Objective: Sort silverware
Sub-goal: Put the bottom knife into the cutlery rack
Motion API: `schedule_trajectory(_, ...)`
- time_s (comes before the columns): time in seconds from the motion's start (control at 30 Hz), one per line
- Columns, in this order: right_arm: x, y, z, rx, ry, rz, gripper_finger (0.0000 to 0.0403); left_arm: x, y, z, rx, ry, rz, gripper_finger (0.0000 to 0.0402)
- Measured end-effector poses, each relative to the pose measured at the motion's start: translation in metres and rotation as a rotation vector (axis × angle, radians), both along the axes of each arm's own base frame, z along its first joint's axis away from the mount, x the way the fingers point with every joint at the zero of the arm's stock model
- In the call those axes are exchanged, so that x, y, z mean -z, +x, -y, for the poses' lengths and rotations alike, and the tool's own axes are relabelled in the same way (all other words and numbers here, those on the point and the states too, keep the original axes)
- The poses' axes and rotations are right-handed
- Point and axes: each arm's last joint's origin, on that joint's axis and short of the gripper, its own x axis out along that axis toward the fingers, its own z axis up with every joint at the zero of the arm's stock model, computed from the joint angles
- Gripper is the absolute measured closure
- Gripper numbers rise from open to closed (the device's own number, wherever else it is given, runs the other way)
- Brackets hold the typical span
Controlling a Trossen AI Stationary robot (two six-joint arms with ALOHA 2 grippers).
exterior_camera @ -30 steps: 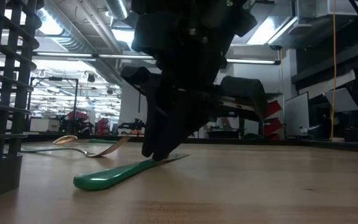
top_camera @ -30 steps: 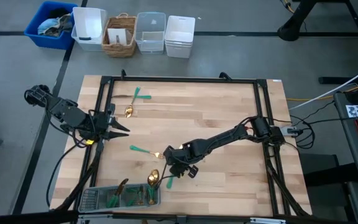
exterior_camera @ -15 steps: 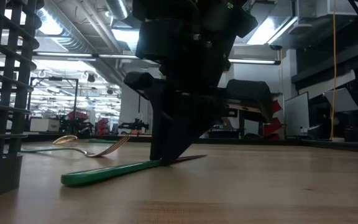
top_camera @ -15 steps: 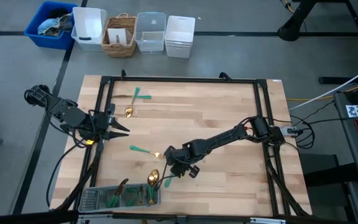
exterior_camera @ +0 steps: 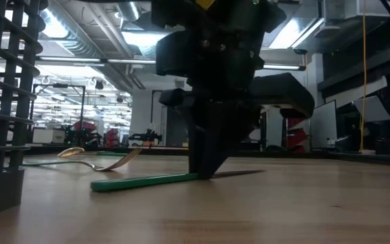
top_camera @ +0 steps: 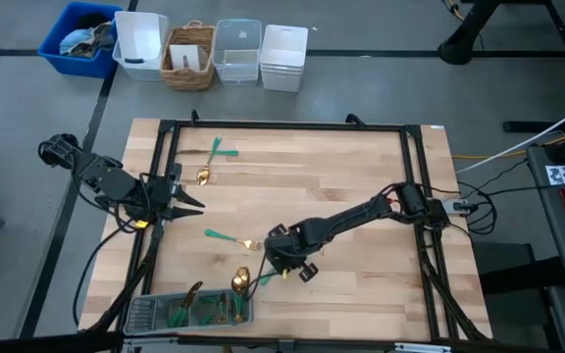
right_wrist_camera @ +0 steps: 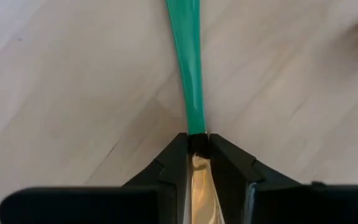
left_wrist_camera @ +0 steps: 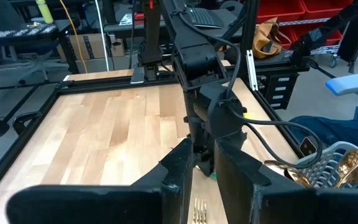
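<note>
Right gripper (top_camera: 284, 267) pinched on a teal-handled knife (right_wrist_camera: 189, 65) at the neck, handle running straight ahead of the fingers.

Fingers are nearly closed on the piece where gold blade meets green handle; it lies flat on the wooden table (top_camera: 341, 186), near the mesh tray (top_camera: 143, 312) at the front edge. Left gripper (top_camera: 186, 202) waits well apart at the left rail, its fingers close together and holding nothing. Lifting, I judge, calls for keeping that long axis level.
</note>
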Motion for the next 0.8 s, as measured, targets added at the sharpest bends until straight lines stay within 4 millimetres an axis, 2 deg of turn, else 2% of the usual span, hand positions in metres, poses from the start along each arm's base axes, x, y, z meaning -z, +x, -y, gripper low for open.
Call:
schedule_trajectory(0.5, 0.001, 0.001, 0.049, 0.146, 0.111, -0.117, 0.0331, 0.0, 0.0, 0.0, 0.0, 0.0, 0.0, 0.0342)
schedule_trajectory(0.8, -0.008, -0.004, 0.073, 0.21, 0.061, -0.146, 0.0331, 0.0, 0.0, 0.0, 0.002, 0.008, 0.0, 0.0342)
